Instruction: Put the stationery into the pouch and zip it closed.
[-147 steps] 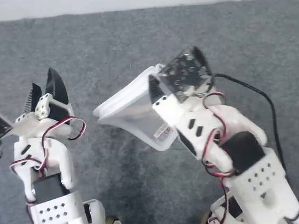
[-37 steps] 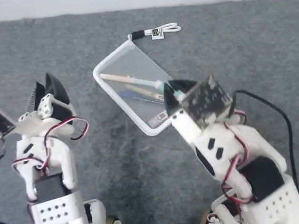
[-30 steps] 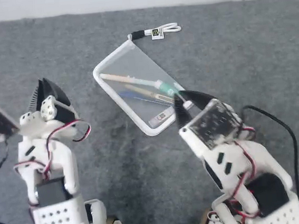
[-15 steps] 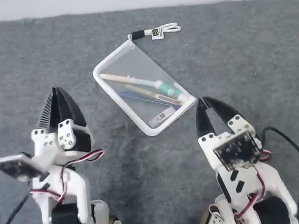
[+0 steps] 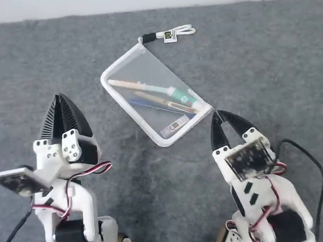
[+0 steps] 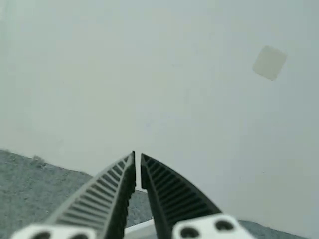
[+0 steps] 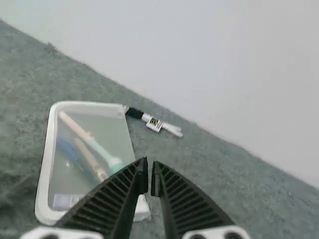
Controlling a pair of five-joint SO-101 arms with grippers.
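Note:
The clear pouch (image 5: 147, 94) with a white rim lies flat on the grey carpet, mid table, with several pens (image 5: 159, 96) inside it. Its white strap (image 5: 171, 33) trails from the far corner. My right gripper (image 5: 217, 113) is shut and empty, its tip just off the pouch's near right corner without touching it. In the right wrist view the gripper (image 7: 149, 163) points over the pouch (image 7: 79, 164) and strap (image 7: 154, 123). My left gripper (image 5: 61, 97) stands shut and empty to the left of the pouch, well apart from it; in its own view the gripper (image 6: 137, 156) faces the wall.
Grey carpet (image 5: 270, 59) covers the table, with open room to the right and the far left of the pouch. A pale wall (image 7: 199, 45) rises behind the far edge. A black cable (image 5: 311, 164) loops beside the right arm.
The right gripper, which earlier was wide open at the pouch, has left it flat and drawn back toward the front. The left arm has also pulled back a little. The pouch has stayed still since it was laid flat.

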